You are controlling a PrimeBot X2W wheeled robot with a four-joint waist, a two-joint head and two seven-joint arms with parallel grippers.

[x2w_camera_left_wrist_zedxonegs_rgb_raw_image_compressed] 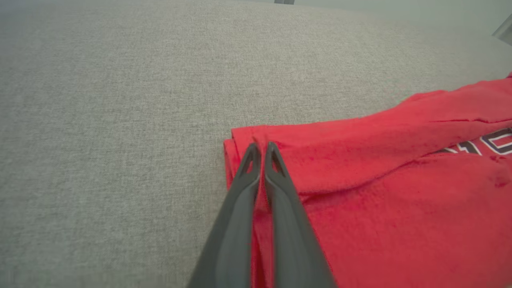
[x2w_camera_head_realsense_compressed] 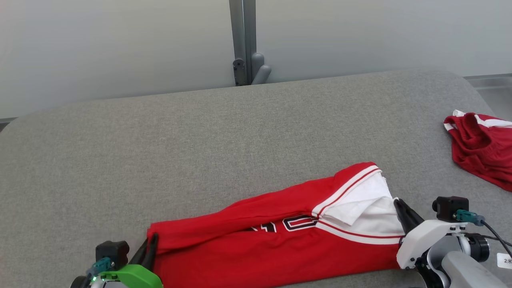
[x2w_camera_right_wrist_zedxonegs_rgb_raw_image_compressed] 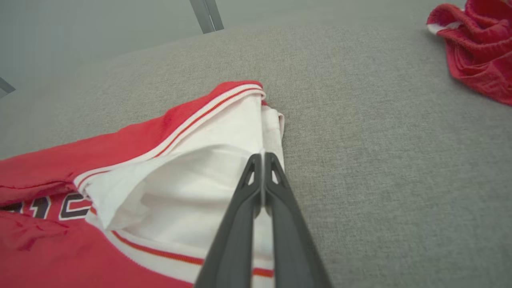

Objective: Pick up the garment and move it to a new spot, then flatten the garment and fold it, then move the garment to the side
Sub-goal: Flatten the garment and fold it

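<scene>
looks mid-fold: my left gripper (x2w_camera_left_wrist_zedxonegs_rgb_raw_image_compressed: 261, 149) and right gripper (x2w_camera_right_wrist_zedxonegs_rgb_raw_image_compressed: 263, 158) are clenched on opposite ends of the garment (x2w_camera_head_realsense_compressed: 280, 248), so next i'd open both.

head: high, facing forward and down over surface (x2w_camera_head_realsense_compressed: 200, 132) | left wrist: low, close on garment (x2w_camera_left_wrist_zedxonegs_rgb_raw_image_compressed: 380, 180) red end | right wrist: low, close on white end | shared: garment middle, lettering
</scene>
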